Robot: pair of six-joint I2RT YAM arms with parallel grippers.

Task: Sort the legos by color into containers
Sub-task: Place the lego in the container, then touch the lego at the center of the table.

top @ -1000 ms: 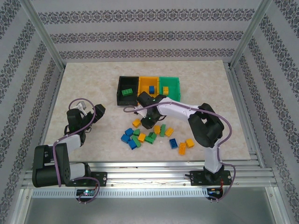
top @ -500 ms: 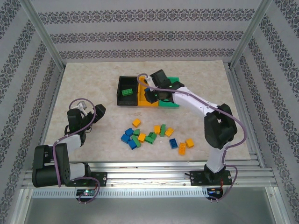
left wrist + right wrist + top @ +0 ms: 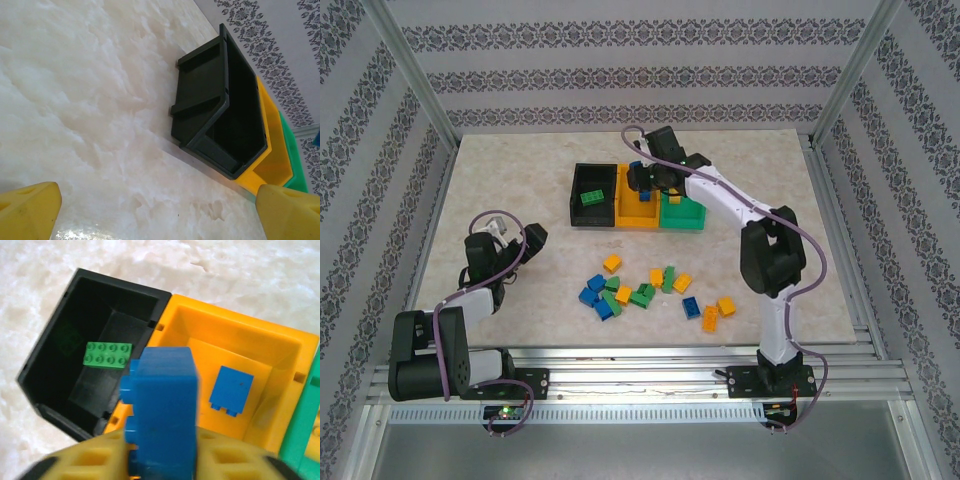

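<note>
My right gripper [image 3: 644, 181] hovers over the row of containers, opening around a blue lego [image 3: 162, 405] that stands on end between its yellow fingers [image 3: 95, 460] and looks slightly blurred. Under it lie the black bin [image 3: 50, 355] with a green lego [image 3: 107, 355] inside, and the yellow-orange bin [image 3: 200, 320] with a blue lego [image 3: 231, 390]. The green bin [image 3: 305, 430] sits at the right edge. Several loose blue, green and orange legos [image 3: 640, 290] lie on the table nearer the arms. My left gripper [image 3: 160, 215] is open above bare table, left of the black bin [image 3: 200, 95].
The three bins [image 3: 638, 210] sit side by side mid-table on the marble-patterned surface [image 3: 500, 170]. Metal frame posts [image 3: 415, 80] and patterned walls enclose the table. My left arm [image 3: 485, 265] rests at the near left.
My right arm has carried the blue lego from the loose pile up and back to above the bins. The left arm has stayed still.
</note>
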